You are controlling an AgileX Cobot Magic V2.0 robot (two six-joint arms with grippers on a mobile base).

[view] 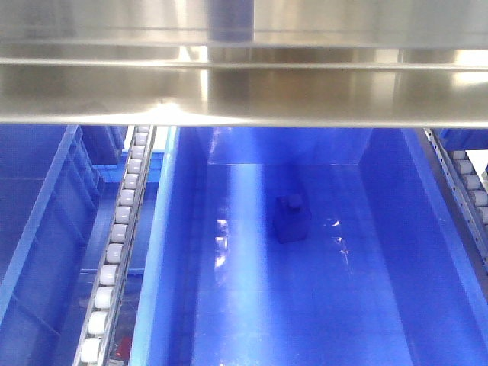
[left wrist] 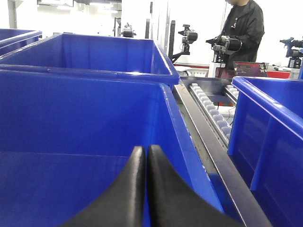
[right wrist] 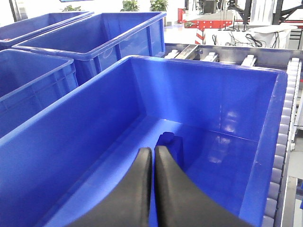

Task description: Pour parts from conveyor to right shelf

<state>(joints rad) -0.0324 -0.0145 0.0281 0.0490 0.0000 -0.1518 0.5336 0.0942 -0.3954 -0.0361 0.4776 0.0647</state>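
Both end effectors, left [left wrist: 146, 163] and right [right wrist: 153, 163], have their black fingers pressed together, holding nothing. Below the right one, the blue block [right wrist: 171, 144] lies on the floor of a blue tub [right wrist: 265, 142] on the roller shelf [view: 114, 252]; judging by this, the pour looks finished.
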